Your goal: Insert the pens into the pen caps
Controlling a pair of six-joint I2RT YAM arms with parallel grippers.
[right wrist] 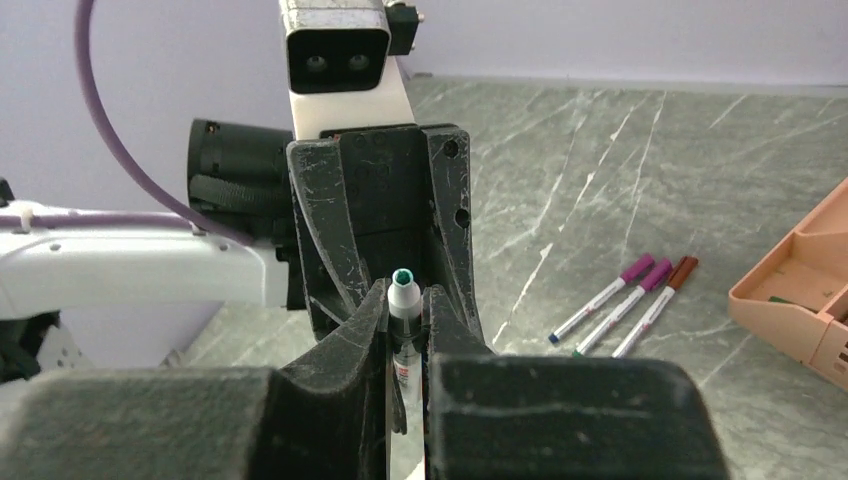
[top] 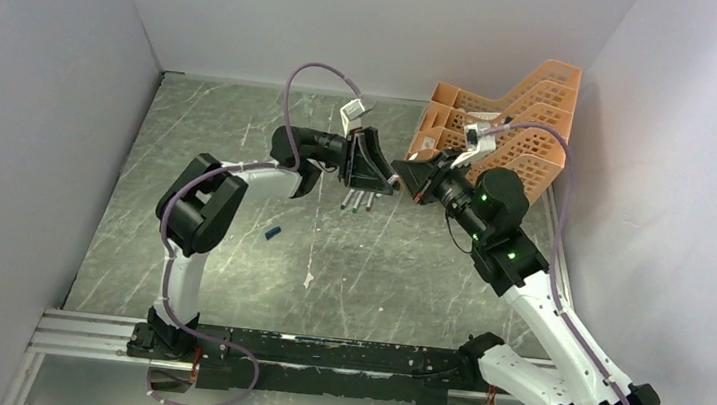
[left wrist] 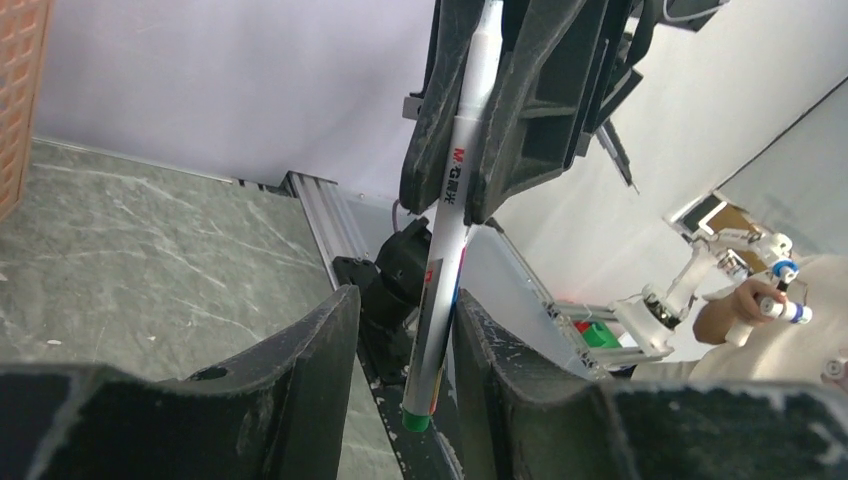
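My right gripper (right wrist: pixel 405 292) is shut on a silvery-white pen (right wrist: pixel 404 300) and holds it in the air, its green end pointing at my left gripper (top: pixel 384 175). In the left wrist view the pen (left wrist: pixel 450 210) runs down from the right gripper (left wrist: pixel 500 120) between my left fingers (left wrist: pixel 320 340). These stand apart, wider than the pen, which lies close to one finger. Three capped pens (right wrist: pixel 625 298) lie side by side on the table, two with magenta caps and one red-brown. A blue cap (top: pixel 272 233) lies loose on the table.
An orange mesh tray (top: pixel 503 127) stands at the back right, just behind the right arm; its corner shows in the right wrist view (right wrist: pixel 800 300). Grey walls close in the table on three sides. The capped pens (top: pixel 357 200) lie right under both grippers.
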